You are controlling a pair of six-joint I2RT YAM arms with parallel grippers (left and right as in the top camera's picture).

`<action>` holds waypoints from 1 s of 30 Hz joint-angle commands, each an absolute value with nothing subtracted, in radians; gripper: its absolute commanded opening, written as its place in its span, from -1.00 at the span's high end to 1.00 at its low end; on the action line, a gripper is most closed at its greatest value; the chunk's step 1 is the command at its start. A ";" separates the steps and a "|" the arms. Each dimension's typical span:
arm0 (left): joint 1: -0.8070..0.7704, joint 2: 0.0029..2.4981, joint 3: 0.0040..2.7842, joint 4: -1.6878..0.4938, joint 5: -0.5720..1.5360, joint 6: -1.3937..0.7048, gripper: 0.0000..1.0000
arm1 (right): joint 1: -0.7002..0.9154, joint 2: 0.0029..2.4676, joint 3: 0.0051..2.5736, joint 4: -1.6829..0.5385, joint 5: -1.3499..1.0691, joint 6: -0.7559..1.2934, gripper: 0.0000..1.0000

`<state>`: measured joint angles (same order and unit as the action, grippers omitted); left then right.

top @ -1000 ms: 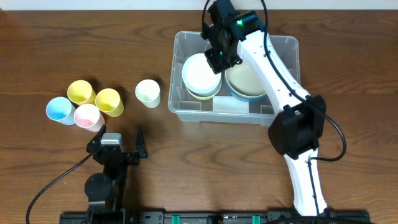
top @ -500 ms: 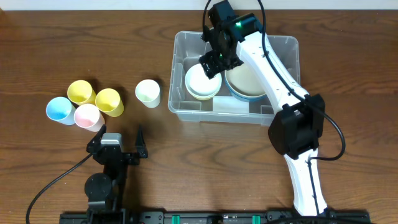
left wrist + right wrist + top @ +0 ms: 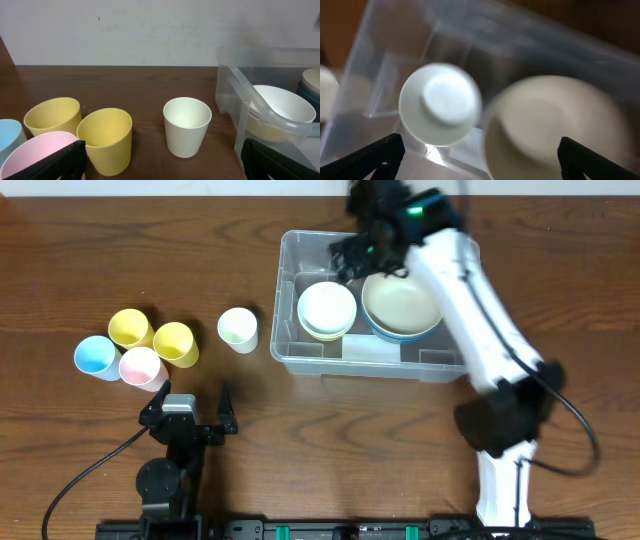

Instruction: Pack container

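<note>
The clear container (image 3: 286,300) sits at the table's centre back. Inside it, a white bowl (image 3: 327,310) rests on a stack on the left and a beige bowl (image 3: 402,305) lies in a blue one on the right. My right gripper (image 3: 368,255) hovers, blurred, over the tub's far side, open and holding nothing. In the right wrist view the white bowl (image 3: 440,102) and beige bowl (image 3: 555,130) lie below the open right gripper (image 3: 480,157). My left gripper (image 3: 190,415) stands open near the front edge. In its own view the left gripper (image 3: 162,162) faces the cups, with nothing between its fingers.
A pale cup (image 3: 238,328) stands left of the tub. Further left cluster two yellow cups (image 3: 131,328) (image 3: 175,342), a blue cup (image 3: 95,356) and a pink cup (image 3: 140,366). The left wrist view shows the pale cup (image 3: 187,125) and the tub's wall (image 3: 240,100).
My right gripper went from shut on the white bowl's rim to open, leaving the bowl on the stack in the tub. It then lifted back and to the right. The left arm stayed still.
</note>
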<state>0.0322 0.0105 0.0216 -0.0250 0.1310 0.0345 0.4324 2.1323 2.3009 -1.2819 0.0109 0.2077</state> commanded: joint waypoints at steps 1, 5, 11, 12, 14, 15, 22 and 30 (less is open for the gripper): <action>0.038 0.005 0.004 -0.059 0.146 0.049 -0.96 | 0.347 2.020 2.317 -1.320 0.267 0.441 -0.99; 0.038 0.005 0.004 -0.059 0.146 0.049 -0.96 | 0.237 2.009 2.315 -1.440 0.349 0.590 -0.99; 0.038 0.005 0.004 -0.059 0.146 0.049 -0.96 | 0.057 2.044 2.250 -1.536 0.314 0.676 -0.99; 0.038 0.005 0.004 -0.059 0.146 0.049 -0.96 | 0.033 2.049 2.228 -1.532 0.286 0.676 -0.99; 0.038 0.005 0.004 -0.059 0.146 0.049 -0.96 | -0.006 2.052 2.173 -1.521 0.240 0.676 -0.99; 0.038 0.005 0.004 -0.059 0.146 0.049 -0.96 | -0.023 2.052 2.140 -1.512 0.231 0.677 -0.99; 0.038 0.005 0.004 -0.059 0.146 0.049 -0.96 | -0.072 2.052 1.982 -1.449 0.228 0.688 -0.98; 0.038 0.005 0.004 -0.059 0.146 0.049 -0.96 | -0.071 2.052 1.902 -1.397 0.231 0.688 -0.99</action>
<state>0.0322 0.0105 0.0216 -0.0250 0.1310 0.0345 -0.0692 2.0552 1.9213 -1.4063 0.2295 0.6701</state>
